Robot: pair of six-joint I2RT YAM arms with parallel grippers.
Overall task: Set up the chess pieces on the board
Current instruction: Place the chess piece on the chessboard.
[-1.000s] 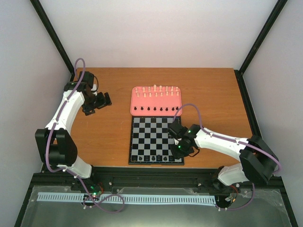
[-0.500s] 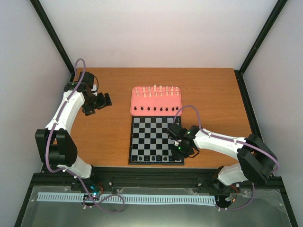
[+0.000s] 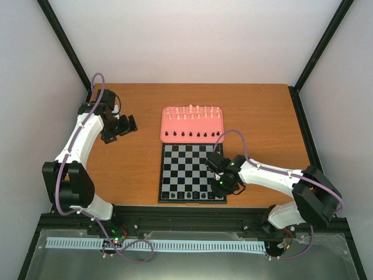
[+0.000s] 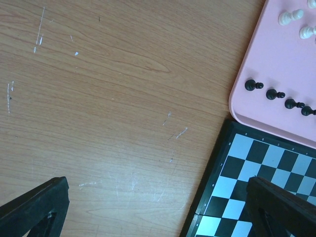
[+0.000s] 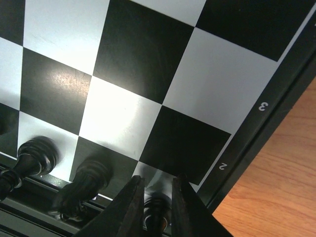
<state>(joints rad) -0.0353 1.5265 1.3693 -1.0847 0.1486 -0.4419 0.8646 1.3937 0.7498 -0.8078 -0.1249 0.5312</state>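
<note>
A flat chessboard of glossy black and light grey squares (image 3: 189, 166) lies on the brown wooden desk (image 3: 268, 116). Its far edge sits just beside a pink rounded tray (image 3: 192, 126). Most of the tiny chessmen stand on that tray: cream-white pieces (image 3: 192, 112) along its far side and a row of black pieces (image 3: 191, 135) along its near edge. A few black chessmen (image 3: 185, 194) stand on the board's nearest row.

The right arm's fingers (image 5: 129, 207) point down at the board's near right corner. They are set narrowly apart on either side of a small black corner piece (image 5: 157, 217) that stands on the last square. Whether they press on it or only flank it cannot be told. Two more black pieces (image 5: 85, 185) stand in the same row just beside it.

The left arm's fingers (image 4: 37, 207) are spread wide with nothing between them. They hang over bare wood near the board's far left corner.
</note>
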